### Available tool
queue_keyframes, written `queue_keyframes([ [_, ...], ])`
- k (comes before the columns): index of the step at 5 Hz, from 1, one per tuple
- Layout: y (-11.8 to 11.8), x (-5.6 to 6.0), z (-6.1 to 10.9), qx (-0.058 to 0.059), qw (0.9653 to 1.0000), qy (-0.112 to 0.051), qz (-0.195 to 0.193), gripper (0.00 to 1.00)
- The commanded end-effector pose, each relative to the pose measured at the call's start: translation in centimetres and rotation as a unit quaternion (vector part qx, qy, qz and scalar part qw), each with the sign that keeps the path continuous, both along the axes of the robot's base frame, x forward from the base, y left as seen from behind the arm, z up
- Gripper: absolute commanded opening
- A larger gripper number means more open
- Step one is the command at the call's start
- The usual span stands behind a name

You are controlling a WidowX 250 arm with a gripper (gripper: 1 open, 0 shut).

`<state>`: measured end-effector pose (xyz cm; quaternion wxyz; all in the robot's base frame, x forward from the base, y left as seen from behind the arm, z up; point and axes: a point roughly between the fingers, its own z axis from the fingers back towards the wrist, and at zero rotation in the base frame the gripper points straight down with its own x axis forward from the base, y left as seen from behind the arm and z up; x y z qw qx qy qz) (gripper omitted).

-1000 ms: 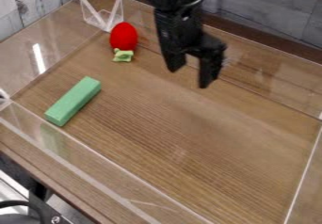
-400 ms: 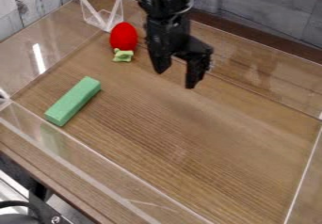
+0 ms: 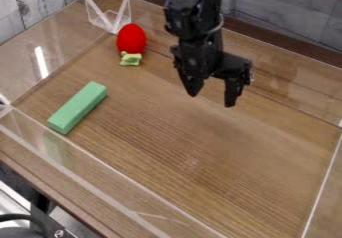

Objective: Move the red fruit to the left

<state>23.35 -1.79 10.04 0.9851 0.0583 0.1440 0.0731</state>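
Red fruit (image 3: 130, 39) is what my job concerns, and it sits on the wooden table (image 3: 201, 162) toward the back, in the left part of the camera view, with its pale yellow-green leafy cap (image 3: 130, 59) pointing toward the front edge. Going left to right, I first see a black coiled cable (image 3: 19, 222) at the bottom left corner, off the table's edge. Above it, near the table's left side, is a whitish, clear thing (image 3: 6, 104), cut off by the frame, so I cannot tell what it is. Next comes the long flat green block (image 3: 78, 108), lying at a slant on the wood, its far end leaning to the right; it is nearer the front than the fruit and well apart from it. Another whitish, see-through shape (image 3: 110, 12) stands near the back, just beside the fruit on its far left side; whether they touch, I cannot tell. Right of the fruit, with bare wood between us, is my dark gripper (image 3: 214, 94), reaching in from the top of the view. Its two fingers are spread apart, one toward the left and one toward the right, and I see nothing held between them.
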Motion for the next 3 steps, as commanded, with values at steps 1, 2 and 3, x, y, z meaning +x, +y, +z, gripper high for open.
queue_keyframes([
  [1,0.6,0.3,0.9,0.019,0.9996,-0.02,-0.004,1.0],
  [2,1.6,0.6,0.8,0.038,0.9991,-0.018,-0.004,1.0],
  [3,2.3,1.2,0.1,0.056,0.9983,-0.015,0.005,1.0],
])
